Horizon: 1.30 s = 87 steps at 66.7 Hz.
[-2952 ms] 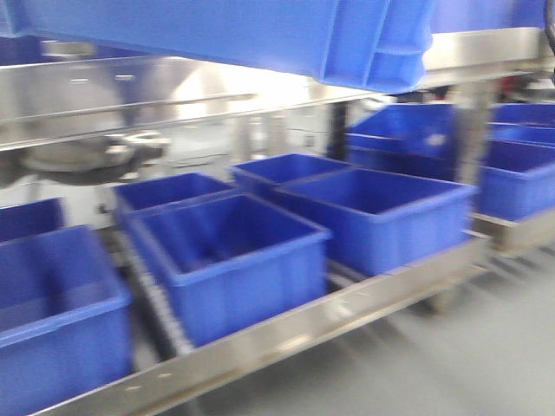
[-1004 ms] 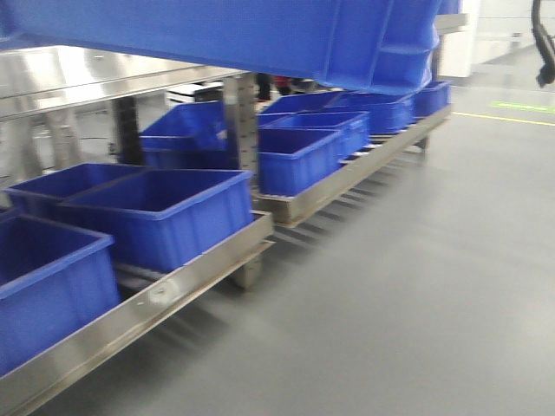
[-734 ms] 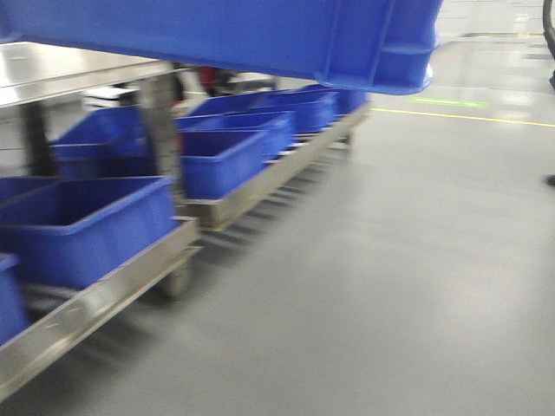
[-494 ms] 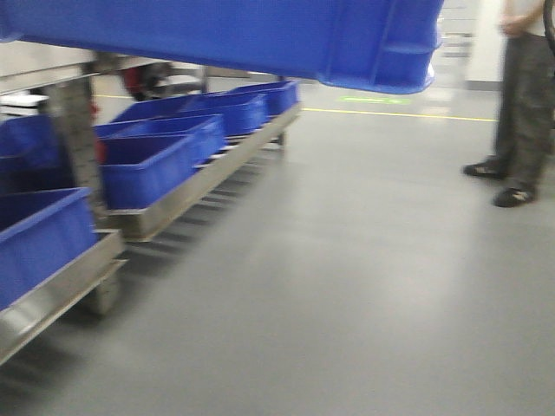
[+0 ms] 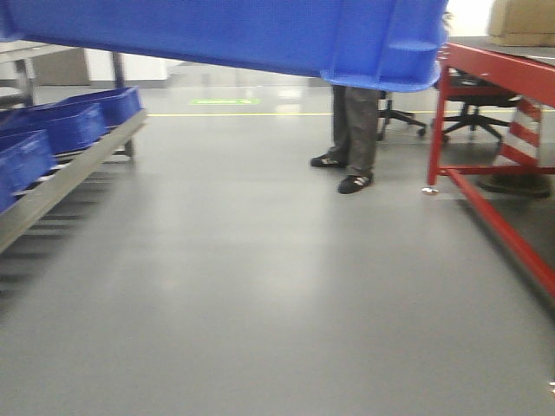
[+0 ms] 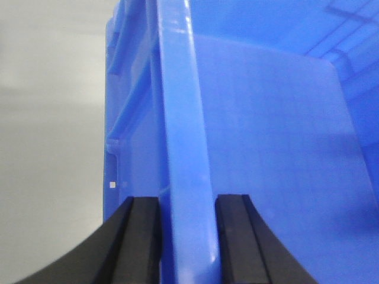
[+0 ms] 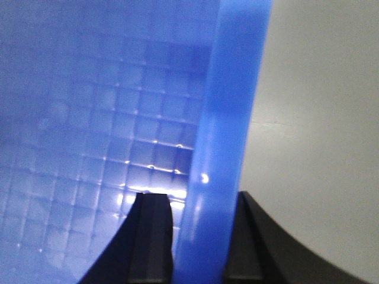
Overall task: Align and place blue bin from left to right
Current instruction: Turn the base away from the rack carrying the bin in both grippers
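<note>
Floor [image 5: 260,286] grey, bare, wide open through middle of front view, clear run back to yellow line [image 5: 260,113]. blue bin [image 5: 260,35] is up off the floor, filling the top of front view, bottom edge slanting lower toward the right. Its ribbed right corner overlaps the far left corner of the red bench [image 5: 503,78] in the picture; depth gap between them cannot tell. Red bench frame closes off the right side, cardboard box [image 5: 520,17] on top. Steel rack [image 5: 61,178] with smaller blue bins [image 5: 74,121] lines the left edge. Person [image 5: 355,130], legs only, stands on floor under the bin corner, just beside the bench leg. Office chair [image 5: 473,117] behind bench. left claw [image 6: 188,236] pinches the bin's rim lip, black jaws tight on either face, outer ribbed wall to view left, inside wall to view right. right claw [image 7: 198,236] pinches the opposite rim the same way, gridded bin bottom on view left, grey floor on view right. Arms themselves out of view.
</note>
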{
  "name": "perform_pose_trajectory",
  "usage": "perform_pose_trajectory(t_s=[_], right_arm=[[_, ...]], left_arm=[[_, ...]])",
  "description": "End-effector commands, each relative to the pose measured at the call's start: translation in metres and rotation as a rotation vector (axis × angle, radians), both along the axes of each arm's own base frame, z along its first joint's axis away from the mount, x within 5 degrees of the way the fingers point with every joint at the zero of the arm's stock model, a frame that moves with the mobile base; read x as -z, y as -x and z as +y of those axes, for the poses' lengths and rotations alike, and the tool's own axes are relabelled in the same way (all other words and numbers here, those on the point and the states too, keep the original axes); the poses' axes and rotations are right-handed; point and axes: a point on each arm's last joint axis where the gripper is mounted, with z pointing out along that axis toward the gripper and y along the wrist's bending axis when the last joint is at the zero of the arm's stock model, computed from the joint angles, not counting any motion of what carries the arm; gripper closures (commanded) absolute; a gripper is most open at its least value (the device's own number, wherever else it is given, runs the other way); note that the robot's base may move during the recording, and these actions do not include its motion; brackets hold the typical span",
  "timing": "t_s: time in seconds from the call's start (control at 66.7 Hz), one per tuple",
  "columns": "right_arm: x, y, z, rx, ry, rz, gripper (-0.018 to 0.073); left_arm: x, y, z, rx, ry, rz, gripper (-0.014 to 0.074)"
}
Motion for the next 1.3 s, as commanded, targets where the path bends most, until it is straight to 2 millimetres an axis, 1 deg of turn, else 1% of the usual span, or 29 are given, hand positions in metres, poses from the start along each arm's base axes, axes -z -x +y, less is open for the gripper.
perform_pose_trajectory(t_s=[0.0,1.289], right_arm=[[-0.0172,0.0065,0.0102,-0.068,-0.095,-0.103,0.0619],[-0.0172,0.0065,0.0102,-0.068,-0.095,-0.103,0.0619]], left_arm=[[-0.0318,0.0084,-0.0087,0.033,0.167,-0.214,0.0707],[-0.0318,0.0084,-0.0087,0.033,0.167,-0.214,0.0707]])
